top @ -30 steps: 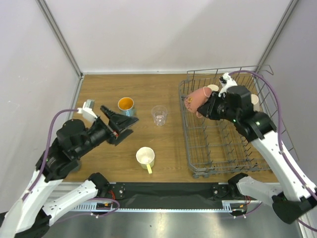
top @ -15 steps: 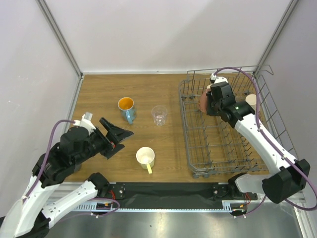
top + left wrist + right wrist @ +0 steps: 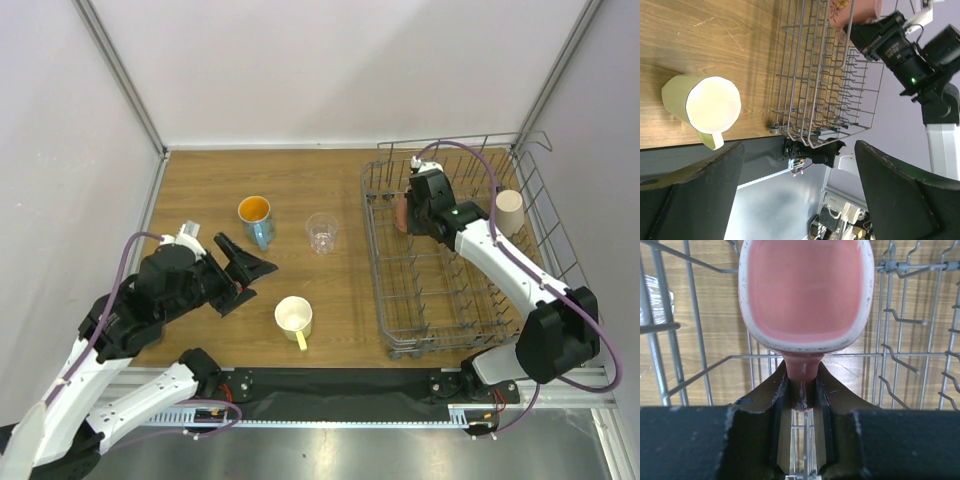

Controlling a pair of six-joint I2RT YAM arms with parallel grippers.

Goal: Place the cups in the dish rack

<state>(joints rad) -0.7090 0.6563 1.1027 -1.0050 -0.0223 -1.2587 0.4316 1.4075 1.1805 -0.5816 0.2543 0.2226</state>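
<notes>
**Pink cup held over the rack's far-left corner**

The dish rack fills the right side of the table; a beige cup stands at its far-right side. The right arm reaches into the far-left corner, inside the wire walls.

The right gripper is clamped on the pink cup by the handle. The cup lies straight ahead of the fingers, with its base turned back toward the wrist camera, so its long axis runs roughly along that camera's line of sight. Rack wires cross behind and beside it. Whether it touches tines or floor cannot be told.

Likely next step: lower and release, which depends on the rim clearing the wire just under it.

The left gripper hangs wide open and empty over the table, well apart from the rack. It is the nearer arm to the three loose cups:
- a yellow-cream cup, just ahead of it
- a blue cup, orange inside
- a clear glass

The pink cup is glossy with a speckled, squarish pale rim around its base (floral print outside, seen from the left wrist) and a stubby handle.
</notes>
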